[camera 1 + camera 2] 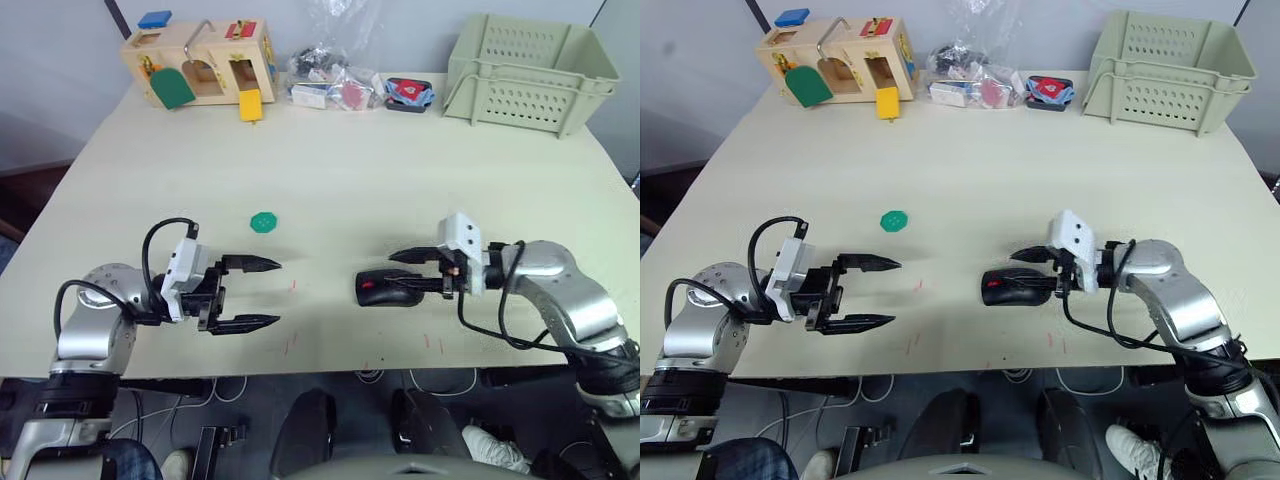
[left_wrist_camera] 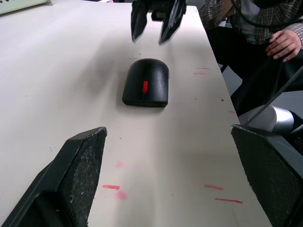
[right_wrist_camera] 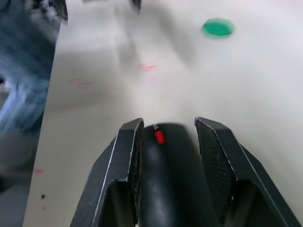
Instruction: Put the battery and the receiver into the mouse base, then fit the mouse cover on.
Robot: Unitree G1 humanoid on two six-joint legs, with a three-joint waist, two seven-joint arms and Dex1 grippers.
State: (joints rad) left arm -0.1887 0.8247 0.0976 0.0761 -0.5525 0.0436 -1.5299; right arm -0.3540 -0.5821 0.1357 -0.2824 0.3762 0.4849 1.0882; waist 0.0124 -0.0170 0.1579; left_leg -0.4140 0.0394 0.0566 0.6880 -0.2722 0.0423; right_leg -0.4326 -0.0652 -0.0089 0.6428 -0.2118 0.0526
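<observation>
The mouse (image 1: pixel 388 289) lies near the table's (image 1: pixel 400 170) front edge, cover on. The right gripper (image 1: pixel 412 270) moves above and behind it, fingers parted, not touching it. The left gripper (image 1: pixel 262 293) waits apart, spread wide.

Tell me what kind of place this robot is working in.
Probably a robotics lab or test room: a plain pale table marked with small red marks, practice props along its far edge, namely a wooden latch-and-lock board and a pale green plastic crate, and a seated person watching beside it.

Silver arms (image 1: pixel 560 290), white wrist blocks (image 1: pixel 462 236), looping black cables (image 1: pixel 160 240), black jaws.
</observation>
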